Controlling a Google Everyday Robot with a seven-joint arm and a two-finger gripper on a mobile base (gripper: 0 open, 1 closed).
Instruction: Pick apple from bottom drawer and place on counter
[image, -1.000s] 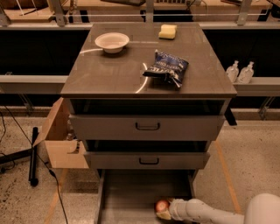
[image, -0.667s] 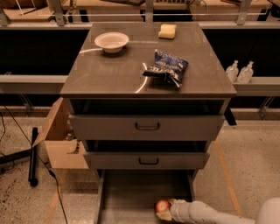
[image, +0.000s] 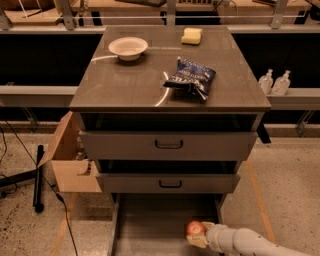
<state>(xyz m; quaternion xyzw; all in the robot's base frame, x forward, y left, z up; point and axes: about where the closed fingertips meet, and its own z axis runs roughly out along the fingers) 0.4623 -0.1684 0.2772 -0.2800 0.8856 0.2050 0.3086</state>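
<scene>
The apple (image: 195, 228), small and red-orange, is at the right side of the open bottom drawer (image: 150, 230), near the front. My gripper (image: 198, 236) reaches in from the lower right on a white arm. Its pale fingers (image: 196, 242) are closed around the apple from below and the right. The counter (image: 145, 85) is the glossy grey-brown cabinet top above, well away from the gripper.
On the counter stand a white bowl (image: 128, 48), a yellow sponge (image: 192, 36) and a dark blue chip bag (image: 191, 78). Two upper drawers with black handles (image: 169, 144) are slightly open. A cardboard box (image: 70, 160) sits left of the cabinet. Two bottles (image: 274, 82) stand at the right.
The apple and the gripper have moved a little up and to the right together. Less of the white arm shows at the lower right.
</scene>
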